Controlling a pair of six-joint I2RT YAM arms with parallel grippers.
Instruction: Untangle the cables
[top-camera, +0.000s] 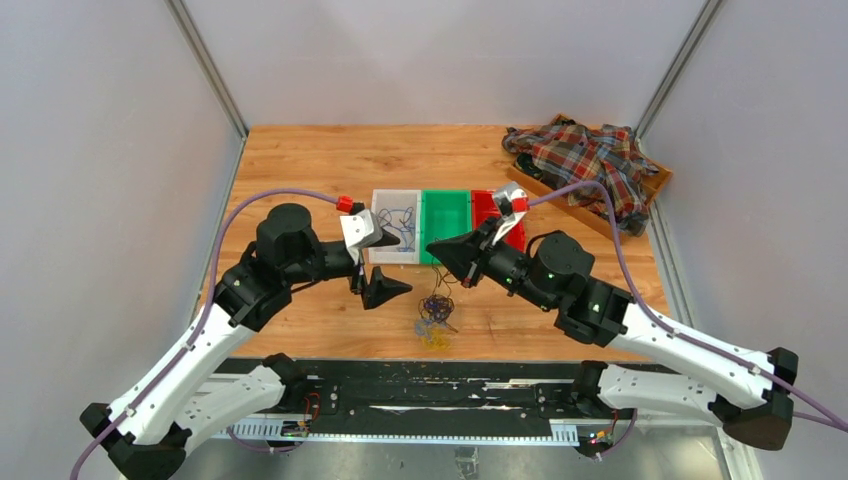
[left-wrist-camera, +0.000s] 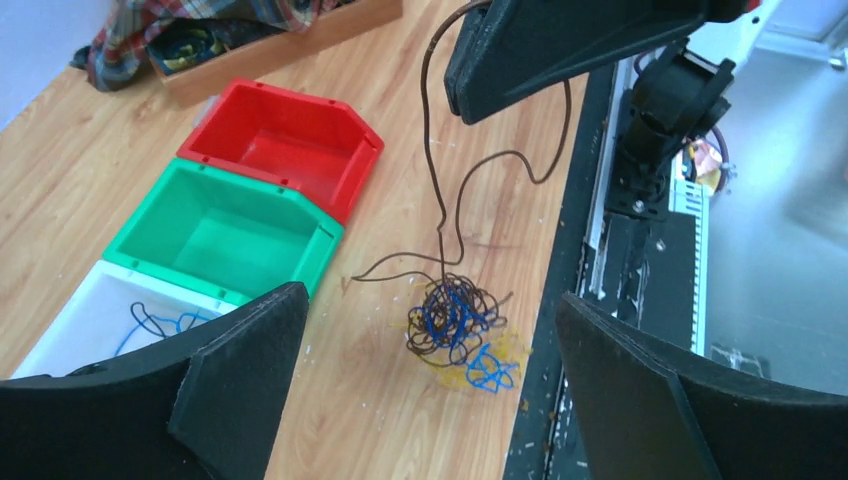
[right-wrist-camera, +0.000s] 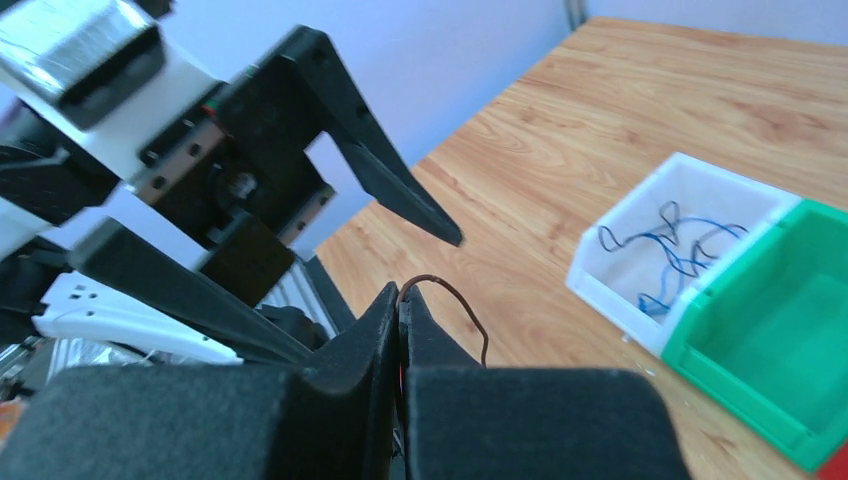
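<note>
Top view: cables (top-camera: 434, 318) clumped on table (top-camera: 300, 160) near front edge, between my arms, near side of green bin (top-camera: 445, 214). My left gripper (top-camera: 403, 265) left of clump, my right gripper (top-camera: 442, 250) just far of it.

Left wrist: left jaws spread wide, nothing held. Brown wire (left-wrist-camera: 440, 190) rises from clump to right gripper.

Right wrist: right gripper clenched on brown wire end. White bin (right-wrist-camera: 612, 285) with blue wires at right.

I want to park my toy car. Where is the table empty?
The table is bare behind the white bin, green bin and red bin, widest toward the far left corner. The plaid shirt fills the far right corner. In front of the bins it is crowded: the cables, the left hand, the right hand pinching a brown cable.
</note>
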